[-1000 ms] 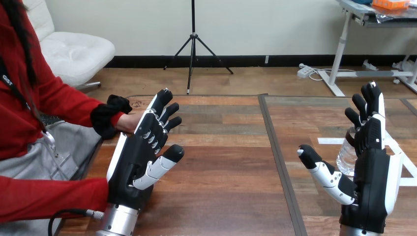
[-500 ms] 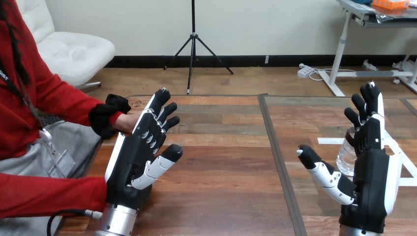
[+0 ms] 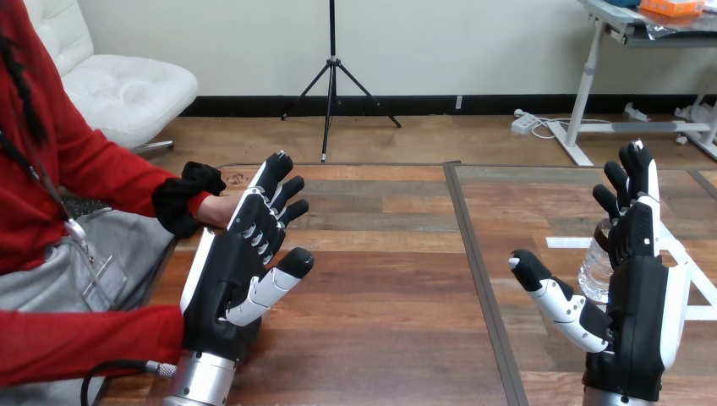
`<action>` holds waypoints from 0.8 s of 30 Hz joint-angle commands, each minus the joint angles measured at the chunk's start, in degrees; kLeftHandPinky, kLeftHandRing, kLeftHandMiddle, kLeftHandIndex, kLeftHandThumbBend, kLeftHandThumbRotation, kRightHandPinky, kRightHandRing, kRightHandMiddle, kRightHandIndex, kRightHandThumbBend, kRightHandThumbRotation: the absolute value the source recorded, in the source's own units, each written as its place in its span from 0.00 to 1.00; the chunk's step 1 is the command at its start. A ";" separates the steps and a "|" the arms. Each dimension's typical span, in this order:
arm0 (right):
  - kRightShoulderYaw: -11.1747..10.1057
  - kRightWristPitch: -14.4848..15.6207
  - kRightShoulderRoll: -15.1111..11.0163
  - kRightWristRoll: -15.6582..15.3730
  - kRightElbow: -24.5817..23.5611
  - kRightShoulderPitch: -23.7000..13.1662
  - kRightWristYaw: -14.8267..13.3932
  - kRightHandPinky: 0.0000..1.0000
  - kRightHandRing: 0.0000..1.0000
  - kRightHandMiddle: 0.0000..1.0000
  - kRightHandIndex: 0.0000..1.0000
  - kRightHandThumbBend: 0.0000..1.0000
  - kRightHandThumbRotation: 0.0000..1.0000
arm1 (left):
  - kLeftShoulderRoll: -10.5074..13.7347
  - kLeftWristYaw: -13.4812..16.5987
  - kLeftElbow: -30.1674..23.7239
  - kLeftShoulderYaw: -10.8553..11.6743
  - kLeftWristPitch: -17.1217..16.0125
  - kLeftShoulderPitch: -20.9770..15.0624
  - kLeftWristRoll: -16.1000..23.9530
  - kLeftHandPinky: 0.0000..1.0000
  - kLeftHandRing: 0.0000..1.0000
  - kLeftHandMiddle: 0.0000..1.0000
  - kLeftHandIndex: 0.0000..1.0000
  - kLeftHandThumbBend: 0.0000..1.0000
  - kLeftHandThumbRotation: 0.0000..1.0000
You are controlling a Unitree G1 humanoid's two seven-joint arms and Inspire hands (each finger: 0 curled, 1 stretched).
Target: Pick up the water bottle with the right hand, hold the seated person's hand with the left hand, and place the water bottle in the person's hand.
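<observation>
Little changing since a second ago: person leaning slightly away, left hand holding still, right hand staying put. Bottle standing on table just beyond right palm. It is looking like clear plastic, so likely light, slippery, yielding under squeeze; mid-body grip seeming best. Left fingers lying straight, overlapping person's hand, contact unclear, gripping nothing. Right fingers pointing upright, thumb splaying wide, holding nothing.
</observation>
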 commanded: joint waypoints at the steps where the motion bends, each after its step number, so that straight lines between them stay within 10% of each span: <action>1: 0.16 -0.53 0.10 0.25 0.26 -3.38 -0.23 0.89 0.94 0.97 0.97 1.00 0.54 | -0.24 -0.16 -1.71 0.23 -1.24 -3.75 -0.03 0.87 0.93 0.97 0.94 1.00 0.63; 24: 0.09 -0.33 -0.15 -0.29 0.56 -4.08 -1.02 0.89 0.94 0.97 0.97 1.00 0.54 | -0.47 -0.97 -1.43 0.58 -0.94 -3.92 -1.02 0.87 0.93 0.97 0.94 1.00 0.61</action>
